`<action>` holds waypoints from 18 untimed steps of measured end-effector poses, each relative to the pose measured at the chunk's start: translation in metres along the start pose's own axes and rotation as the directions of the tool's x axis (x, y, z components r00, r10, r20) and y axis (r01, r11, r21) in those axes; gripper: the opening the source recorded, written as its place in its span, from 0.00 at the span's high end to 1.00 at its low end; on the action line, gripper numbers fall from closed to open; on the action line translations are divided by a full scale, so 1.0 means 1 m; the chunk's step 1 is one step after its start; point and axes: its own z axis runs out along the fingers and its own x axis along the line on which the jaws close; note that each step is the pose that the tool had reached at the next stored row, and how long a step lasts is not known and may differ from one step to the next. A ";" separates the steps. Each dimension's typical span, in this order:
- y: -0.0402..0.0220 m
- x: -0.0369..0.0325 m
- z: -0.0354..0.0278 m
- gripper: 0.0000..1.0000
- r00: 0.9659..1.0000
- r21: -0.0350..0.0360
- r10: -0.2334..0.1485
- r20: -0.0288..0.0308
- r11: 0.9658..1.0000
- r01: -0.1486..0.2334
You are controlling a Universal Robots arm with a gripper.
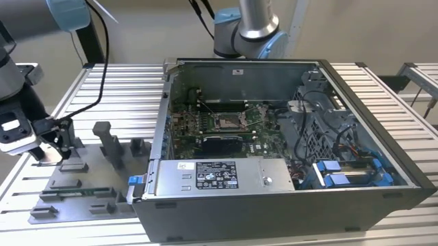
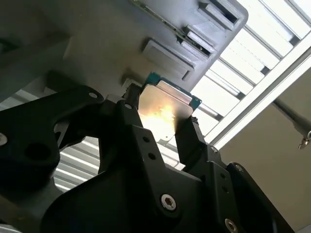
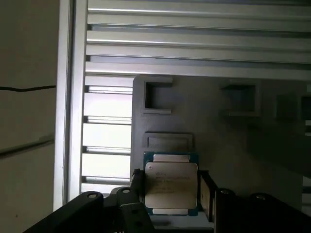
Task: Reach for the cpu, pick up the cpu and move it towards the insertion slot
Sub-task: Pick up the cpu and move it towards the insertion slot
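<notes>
The cpu (image 3: 171, 187), a flat square chip with a silvery top and a blue-green rim, sits between the two black fingers of my gripper (image 3: 171, 196), which is shut on its opposite edges. In the second wrist view the cpu (image 2: 163, 111) glints between the same fingers (image 2: 192, 138). In the exterior view my gripper (image 1: 51, 148) hangs at the far left over the grey fixture tray (image 1: 82, 192). The insertion slot (image 1: 228, 121), a square socket with a metal frame, lies on the green motherboard inside the open computer case, far to the exterior view's right of my gripper.
The computer case (image 1: 274, 210) has tall walls, with a labelled metal box (image 1: 219, 177) at its front and blue-clipped cables (image 1: 345, 174) on one side. Grey upright posts (image 1: 110, 141) stand on the fixture tray between gripper and case. An empty shallow recess (image 3: 168, 141) lies in the tray beside the cpu.
</notes>
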 end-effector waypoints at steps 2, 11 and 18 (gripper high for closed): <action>0.0004 0.0001 -0.0089 1.00 1.000 0.000 0.000 0.000 1.000 0.000; 0.0023 0.0004 -0.0498 1.00 1.000 0.000 0.000 0.000 1.000 0.000; 0.0038 0.0006 -0.0815 1.00 1.000 0.000 0.000 0.000 1.000 0.000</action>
